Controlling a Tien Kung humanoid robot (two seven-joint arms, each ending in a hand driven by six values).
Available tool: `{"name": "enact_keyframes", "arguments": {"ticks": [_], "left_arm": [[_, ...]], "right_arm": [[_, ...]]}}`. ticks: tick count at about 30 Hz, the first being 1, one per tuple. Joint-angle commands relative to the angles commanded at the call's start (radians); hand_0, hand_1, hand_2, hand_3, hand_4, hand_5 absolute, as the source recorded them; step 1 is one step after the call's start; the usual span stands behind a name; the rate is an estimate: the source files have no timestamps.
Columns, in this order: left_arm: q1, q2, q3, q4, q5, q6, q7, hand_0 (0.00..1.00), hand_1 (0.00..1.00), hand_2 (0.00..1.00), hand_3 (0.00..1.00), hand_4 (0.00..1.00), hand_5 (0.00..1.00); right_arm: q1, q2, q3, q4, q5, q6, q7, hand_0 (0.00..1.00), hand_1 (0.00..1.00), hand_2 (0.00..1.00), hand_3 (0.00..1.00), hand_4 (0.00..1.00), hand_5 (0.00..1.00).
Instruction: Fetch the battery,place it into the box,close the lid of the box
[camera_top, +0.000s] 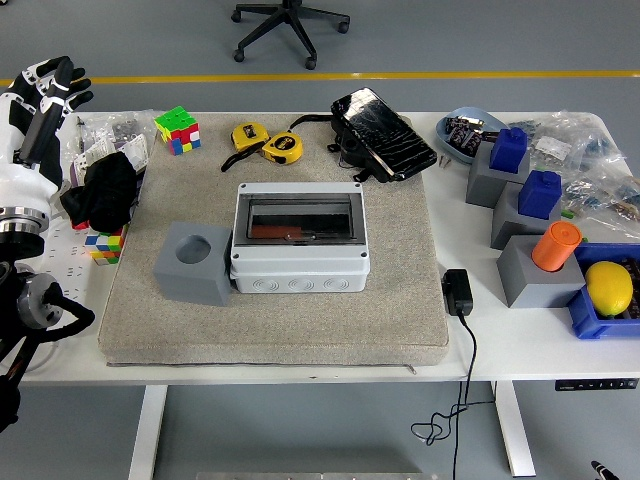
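Observation:
A grey junction box (300, 245) stands in the middle of the beige mat (270, 320), its clear smoky lid lying flat and shut. Through the lid an orange-red strip (280, 231) shows inside; I cannot tell what it is. A grey block with a round empty hole (195, 262) touches the box's left side. Small dark batteries lie in a blue bowl (466, 130) at the back right. My left hand (50, 85) hangs raised beyond the table's left edge, fingers half bent and holding nothing. Only a tip of the right hand shows, at the bottom right corner.
Black cloth (103, 190), two puzzle cubes (177, 129) and bagged parts lie at the left. Yellow tape measures (266, 141) and a black pouch (383, 133) sit behind the box. Grey blocks with blue and orange caps (540, 245), a lemon (609, 285) and a black adapter (457, 292) crowd the right.

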Motion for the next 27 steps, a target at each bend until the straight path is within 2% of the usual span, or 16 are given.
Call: {"name": "enact_keyframes", "arguments": {"ticks": [11, 27], "left_arm": [[-0.013, 0.0, 0.012, 0.003, -0.003, -0.003, 0.004, 0.613, 0.635, 0.582, 0.602, 0.926, 0.477], [-0.018, -0.004, 0.017, 0.002, 0.002, -0.006, 0.015, 0.615, 0.636, 0.584, 0.602, 0.926, 0.479]], "right_arm": [[0.019, -0.011, -0.015, 0.003, 0.004, -0.003, 0.001, 0.57, 0.639, 0.648, 0.541, 0.866, 0.407], [0.014, -0.003, -0.022, 0.002, 0.009, 0.001, 0.001, 0.569, 0.64, 0.648, 0.542, 0.866, 0.405]]}}
